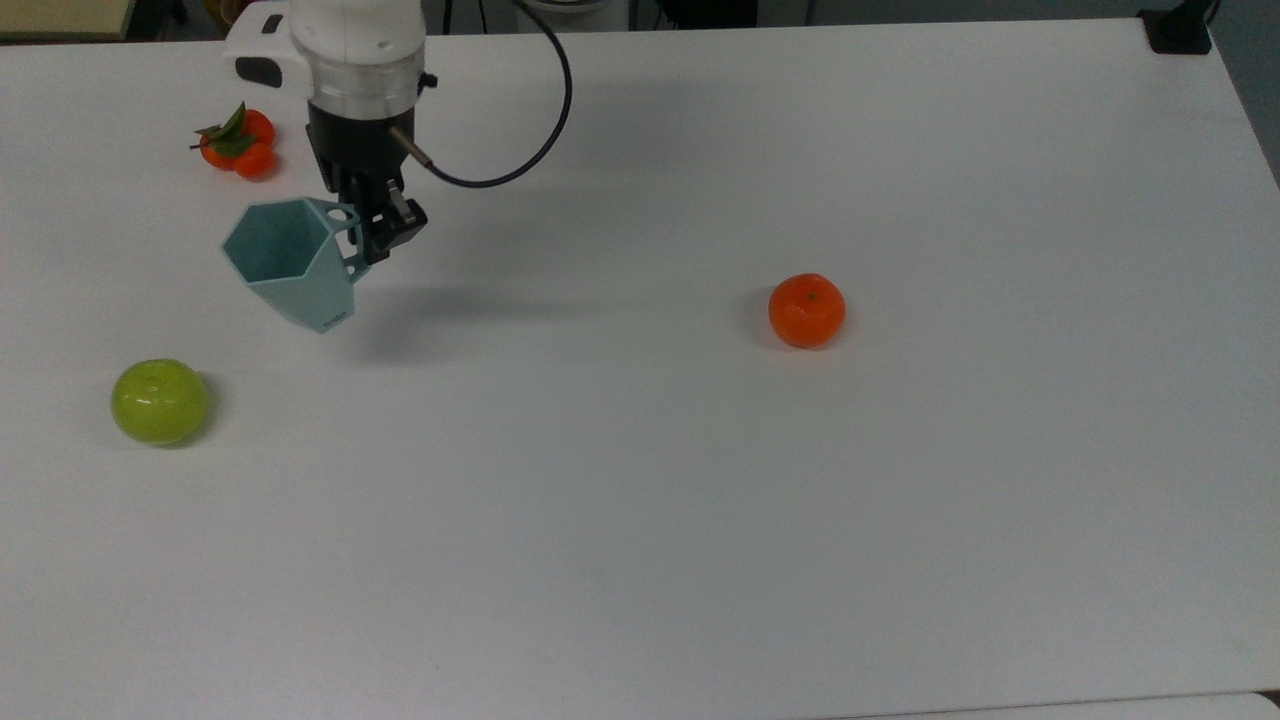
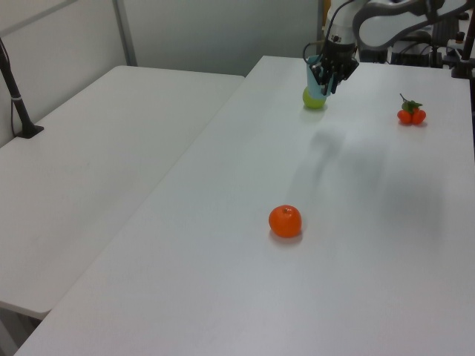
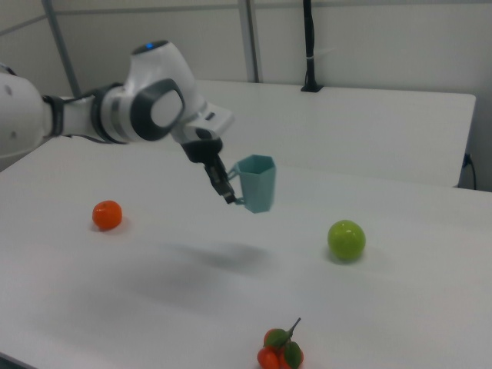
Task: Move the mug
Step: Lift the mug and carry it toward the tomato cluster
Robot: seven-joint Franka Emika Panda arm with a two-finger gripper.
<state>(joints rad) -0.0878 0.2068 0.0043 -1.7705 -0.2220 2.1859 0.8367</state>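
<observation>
Bg: I'm looking at two white tables (image 2: 148, 163) w/ grey partition walls (image 2: 223, 33) behind.
I'm seeing a black pole (image 3: 309, 46) standing on the far table, metal wall uprights (image 2: 122, 33), even light.

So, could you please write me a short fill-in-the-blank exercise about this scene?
1. The end effector holds the mug by its ____.
2. The mug hangs ____ the table, not resting on it.
3. In the top view, the single orange lies to the mug's ____.
4. The apple is ____ in colour.

Missing words: handle; above; right; green
</observation>
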